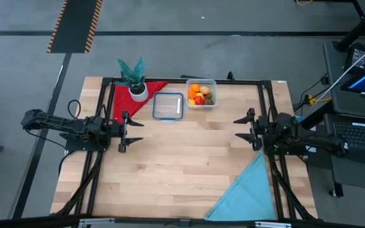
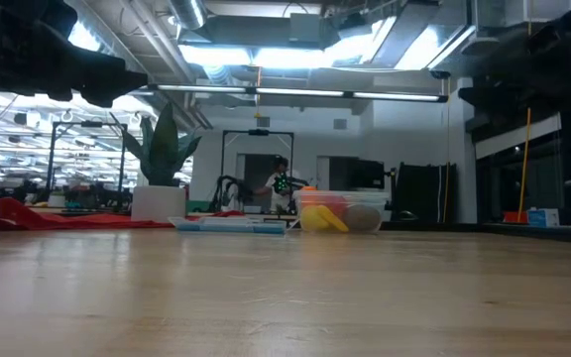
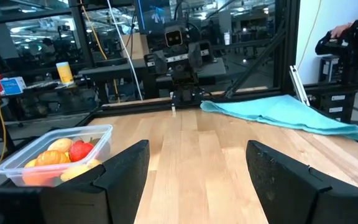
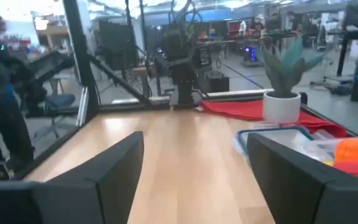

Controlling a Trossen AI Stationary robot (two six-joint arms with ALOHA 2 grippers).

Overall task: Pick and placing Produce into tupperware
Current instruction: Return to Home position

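Note:
The clear tupperware tub [image 1: 201, 93] stands at the table's far edge, right of centre, with the produce [image 1: 200, 95] piled inside it: orange, yellow, red and green pieces. The tub also shows in the left wrist view [image 3: 58, 158] and the low view [image 2: 342, 213]. My left gripper [image 1: 129, 130] is open at the table's left side, pointing level toward the right. My right gripper [image 1: 246, 132] is open at the right side, pointing level toward the left. Both hang above the wood, far from the tub, with nothing between their fingers.
A flat clear lid with a blue rim [image 1: 168, 106] lies left of the tub. A potted plant [image 1: 135, 79] stands on a red cloth [image 1: 125, 95] at the far left. A light blue cloth [image 1: 249, 193] lies at the near right corner. Bare wood fills the middle.

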